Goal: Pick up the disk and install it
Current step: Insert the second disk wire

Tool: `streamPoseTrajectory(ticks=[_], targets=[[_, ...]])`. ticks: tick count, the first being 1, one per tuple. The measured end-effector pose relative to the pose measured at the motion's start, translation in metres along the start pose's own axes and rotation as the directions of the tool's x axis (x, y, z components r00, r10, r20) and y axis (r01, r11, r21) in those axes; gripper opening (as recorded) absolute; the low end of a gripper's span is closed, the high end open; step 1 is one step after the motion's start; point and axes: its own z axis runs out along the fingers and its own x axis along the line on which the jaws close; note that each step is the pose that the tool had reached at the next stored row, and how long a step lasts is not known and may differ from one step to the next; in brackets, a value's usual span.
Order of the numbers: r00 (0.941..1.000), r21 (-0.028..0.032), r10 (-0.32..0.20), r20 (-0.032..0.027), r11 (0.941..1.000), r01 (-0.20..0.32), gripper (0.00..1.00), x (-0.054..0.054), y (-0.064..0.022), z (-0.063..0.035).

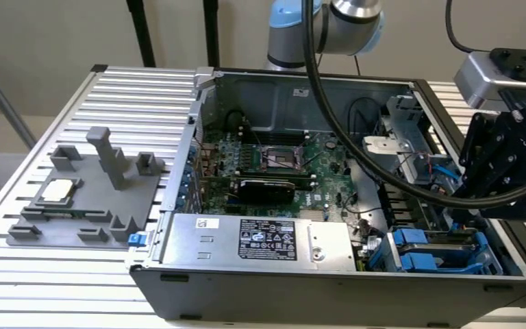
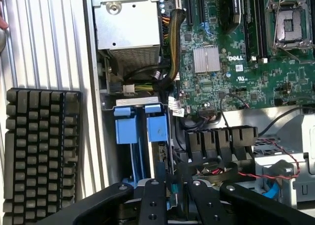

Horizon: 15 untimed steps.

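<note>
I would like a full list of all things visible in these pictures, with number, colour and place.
computer case: one, grey, open, on the slatted table.
motherboard: one, green, inside the case.
power supply box: one, silver with black label, at the case front.
disk: blue carrier frames, in the bay at the exterior view's right.
fixture tray: one, grey, beside the case.
processor chip: one, silver, on the tray.
keyboard: one, black, outside the case.
gripper: one, black, above the drive bay.
</note>
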Motion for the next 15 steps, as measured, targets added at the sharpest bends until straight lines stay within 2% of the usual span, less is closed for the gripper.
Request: streamPoseTrajectory(ticks=[7,11,12,15], targets=[[0.9999,0.0018,0.001,-0.0151,1.0,0.0,1.0,-0.0042,-0.0031,0.009],[0.9996,0.003,0.001,-0.027,1.0,-0.001,1.0,-0.0054,-0.0052,0.0098],[0.9996,0.003,0.001,-0.0288,1.0,-0.001,0.0,-0.0055,-0.0056,0.0099],[0.9994,0.0032,0.001,-0.0332,1.0,-0.001,0.0,-0.0056,-0.006,0.0098]])
